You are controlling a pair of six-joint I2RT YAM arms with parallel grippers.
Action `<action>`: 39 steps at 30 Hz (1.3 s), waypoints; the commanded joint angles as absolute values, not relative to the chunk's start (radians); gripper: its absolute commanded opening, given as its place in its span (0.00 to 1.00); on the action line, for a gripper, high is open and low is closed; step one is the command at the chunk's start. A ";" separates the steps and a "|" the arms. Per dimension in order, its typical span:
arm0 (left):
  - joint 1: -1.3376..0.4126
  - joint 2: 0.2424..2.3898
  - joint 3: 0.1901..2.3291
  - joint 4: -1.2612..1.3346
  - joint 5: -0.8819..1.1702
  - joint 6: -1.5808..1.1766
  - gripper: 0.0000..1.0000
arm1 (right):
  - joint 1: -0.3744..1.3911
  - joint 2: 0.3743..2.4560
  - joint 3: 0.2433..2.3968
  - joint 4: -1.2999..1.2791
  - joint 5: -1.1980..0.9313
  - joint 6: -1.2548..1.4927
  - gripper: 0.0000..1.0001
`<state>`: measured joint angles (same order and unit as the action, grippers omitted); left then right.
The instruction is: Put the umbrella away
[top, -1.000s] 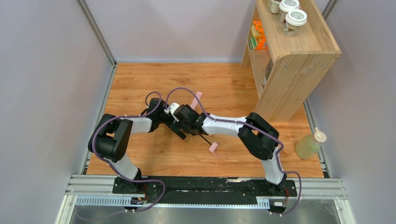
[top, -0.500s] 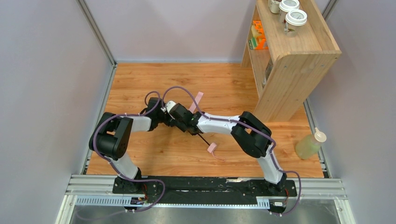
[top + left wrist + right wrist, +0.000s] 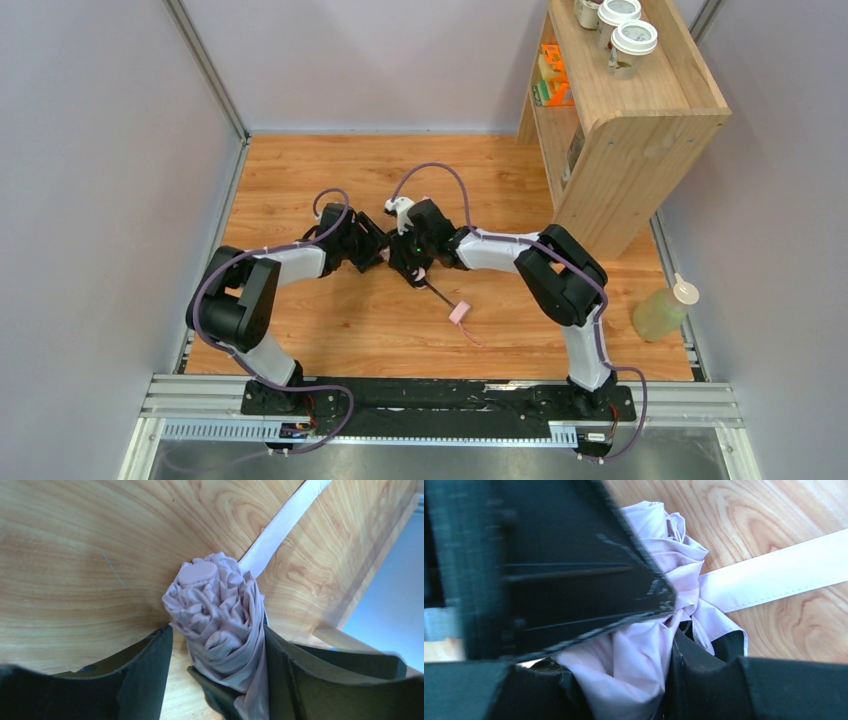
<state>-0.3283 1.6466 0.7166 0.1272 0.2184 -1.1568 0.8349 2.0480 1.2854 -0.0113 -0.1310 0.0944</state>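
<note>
The umbrella (image 3: 217, 615) is laid on the table (image 3: 290, 180) near its middle; its bundled canopy is flanked by the left gripper (image 3: 372, 250) on the left and the right gripper (image 3: 408, 262) on the right, with fabric between the fingers of each; the shaft (image 3: 440, 293) is run from the bundle toward the near right, where the handle (image 3: 458, 314) is rested on the table; a strap (image 3: 784, 575) is laid out from the bundle, away from both grippers; a shelf unit (image 3: 640, 130) is stood at the far right, with cups (image 3: 634, 38) on top; a bottle (image 3: 662, 312) is set before it, just inside the table's right edge.
</note>
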 commanded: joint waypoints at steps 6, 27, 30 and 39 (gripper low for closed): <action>-0.336 1.629 0.683 -0.049 0.193 -0.970 0.71 | 0.686 2.279 1.239 -0.132 -0.690 0.362 0.00; -0.347 1.716 0.551 -0.006 0.150 -1.023 0.13 | 0.600 2.349 1.474 -0.233 -0.908 0.397 0.04; -0.347 1.729 0.529 0.028 0.158 -1.035 0.12 | 0.601 2.303 1.473 -0.256 -0.850 0.384 0.30; -0.345 1.743 0.515 0.046 0.170 -1.043 0.10 | 0.627 2.007 1.442 -0.443 -0.565 0.209 0.91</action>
